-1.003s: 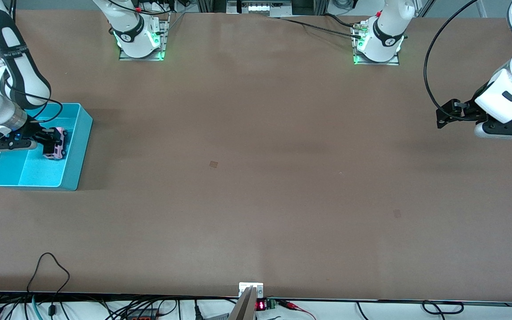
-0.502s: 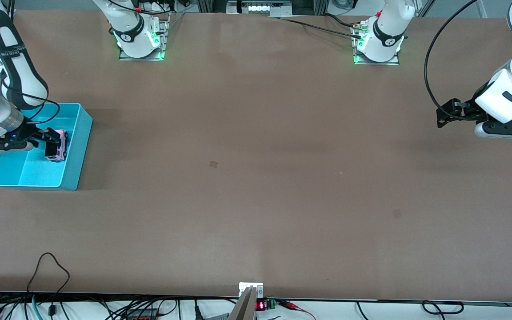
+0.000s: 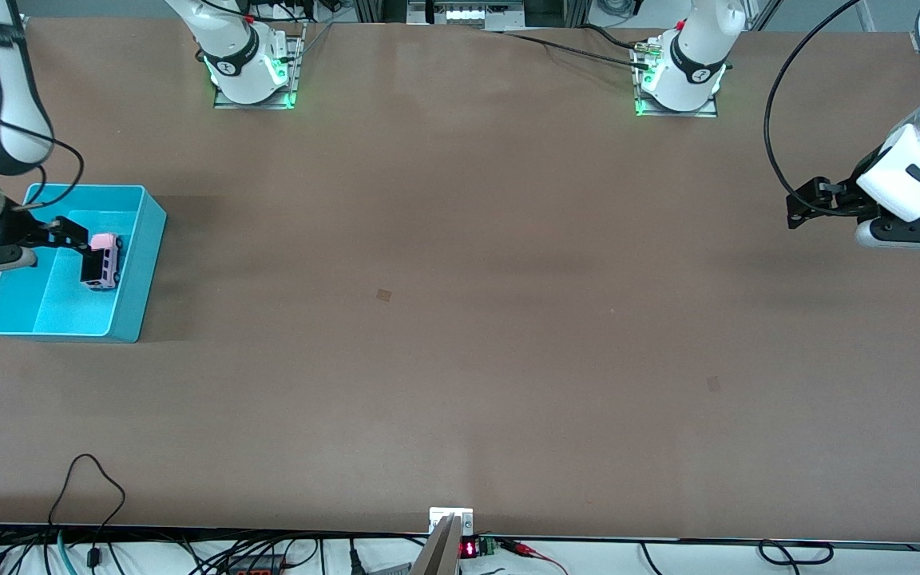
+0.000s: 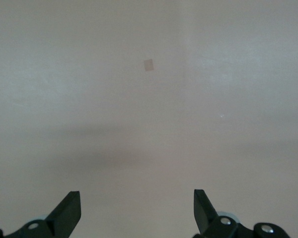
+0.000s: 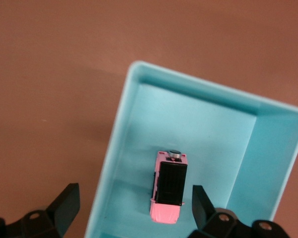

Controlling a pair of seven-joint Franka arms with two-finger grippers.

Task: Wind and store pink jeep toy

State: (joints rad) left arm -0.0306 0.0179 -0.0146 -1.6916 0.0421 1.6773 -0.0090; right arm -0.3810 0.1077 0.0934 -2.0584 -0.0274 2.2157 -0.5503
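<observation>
Right wrist view showed the right end effector (image 5: 131, 210) spread wide and empty above the turquoise bin (image 3: 136, 275), clear of the pink jeep toy (image 3: 103, 260), which sat on its wheels inside the bin, apparently stored. At the tabletop's (image 3: 460, 319) other end, the left end effector (image 4: 137, 213) waited, also wide and empty.

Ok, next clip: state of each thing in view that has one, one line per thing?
pink jeep toy: released, lying in the turquoise bin, touching no gripper.
turquoise bin: open-topped, holds only the jeep.
right gripper: open, above the bin.
left gripper: open, empty, waiting over bare table at the left arm's end.
</observation>
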